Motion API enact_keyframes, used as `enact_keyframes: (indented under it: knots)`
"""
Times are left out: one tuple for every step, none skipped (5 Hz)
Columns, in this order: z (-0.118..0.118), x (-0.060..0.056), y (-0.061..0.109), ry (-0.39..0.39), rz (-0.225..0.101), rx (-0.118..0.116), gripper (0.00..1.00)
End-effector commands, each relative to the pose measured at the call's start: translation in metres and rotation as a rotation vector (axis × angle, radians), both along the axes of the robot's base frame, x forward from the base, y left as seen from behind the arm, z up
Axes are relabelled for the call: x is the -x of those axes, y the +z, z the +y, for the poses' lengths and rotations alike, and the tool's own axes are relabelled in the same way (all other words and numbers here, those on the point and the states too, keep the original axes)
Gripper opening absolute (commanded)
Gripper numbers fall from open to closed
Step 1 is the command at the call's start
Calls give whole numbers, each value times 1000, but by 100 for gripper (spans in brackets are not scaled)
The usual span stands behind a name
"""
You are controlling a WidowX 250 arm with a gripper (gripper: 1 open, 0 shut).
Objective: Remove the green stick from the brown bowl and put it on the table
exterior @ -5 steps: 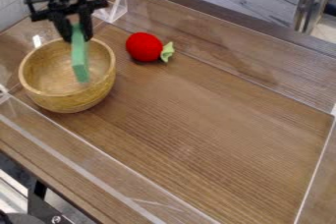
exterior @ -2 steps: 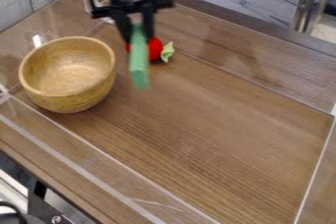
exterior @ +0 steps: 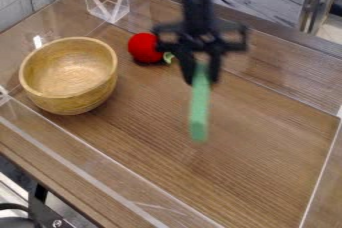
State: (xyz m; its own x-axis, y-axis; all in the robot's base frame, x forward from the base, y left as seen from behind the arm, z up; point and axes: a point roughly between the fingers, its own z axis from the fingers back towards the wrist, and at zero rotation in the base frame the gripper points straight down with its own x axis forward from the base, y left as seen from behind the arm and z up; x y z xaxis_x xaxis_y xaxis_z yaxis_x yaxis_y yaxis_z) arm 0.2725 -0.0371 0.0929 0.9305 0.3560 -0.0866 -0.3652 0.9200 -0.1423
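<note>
The claw [exterior: 201, 64] pinches the green stick [exterior: 198, 105] hanging upright; it should lower it onto bare surface [exterior: 254, 162] before releasing.

We see a bright green stick [exterior: 199, 109], a light-brown grained bowl [exterior: 67, 74], a red fruit [exterior: 144, 47], and a brown wood-grain table [exterior: 254, 162].

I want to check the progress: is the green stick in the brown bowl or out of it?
Out. The gripper holds the green stick hanging above the table, well clear of the empty brown bowl.
</note>
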Motion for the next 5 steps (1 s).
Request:
enact_keyframes:
  knots:
    - [-4, 1, -9, -15, -44, -19, 0]
    - [-14, 8, -21, 64, -40, -31, 0]
    - [-20, 10, -26, 175, -32, -37, 0]
    - [-20, 11, -26, 200, -30, -40, 0]
    - [-19, 13, -26, 228, -28, -42, 0]
